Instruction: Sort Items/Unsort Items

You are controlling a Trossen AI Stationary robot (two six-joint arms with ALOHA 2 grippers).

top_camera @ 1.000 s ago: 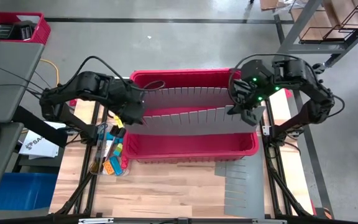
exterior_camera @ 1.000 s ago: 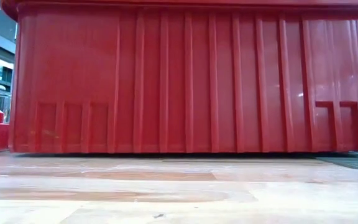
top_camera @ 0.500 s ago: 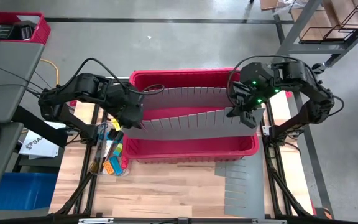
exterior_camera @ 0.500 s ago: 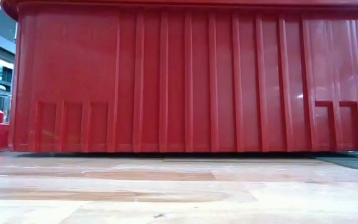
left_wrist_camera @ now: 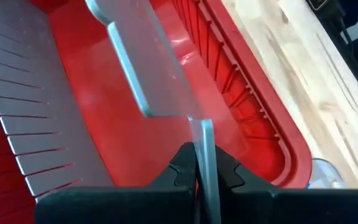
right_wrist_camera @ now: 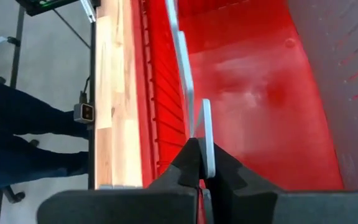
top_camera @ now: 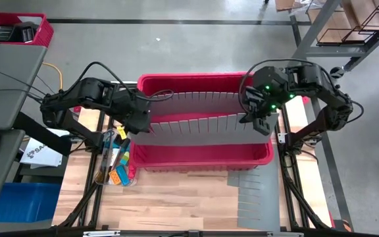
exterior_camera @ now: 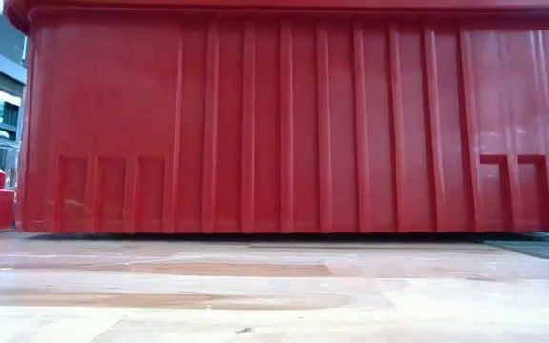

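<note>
Grey slotted divider panels are being handled over the red bin (top_camera: 202, 153) by both arms. The front divider (top_camera: 199, 128) is pinched at its two ends: the left gripper (left_wrist_camera: 202, 177) is clamped on its thin edge at the bin's left end, and the right gripper (right_wrist_camera: 202, 163) is clamped on the opposite end. A second divider (top_camera: 199, 102) is seen standing farther back in the bin. Compared with a second ago, the front divider has hardly moved. This is judged to be a seating or lifting of the partition rather than sorting proper. The items (top_camera: 116, 161), a cluster of coloured blocks and dark sticks, are left on the wooden table (top_camera: 176, 204) just beside the bin's left front corner, untouched by either gripper.
</note>
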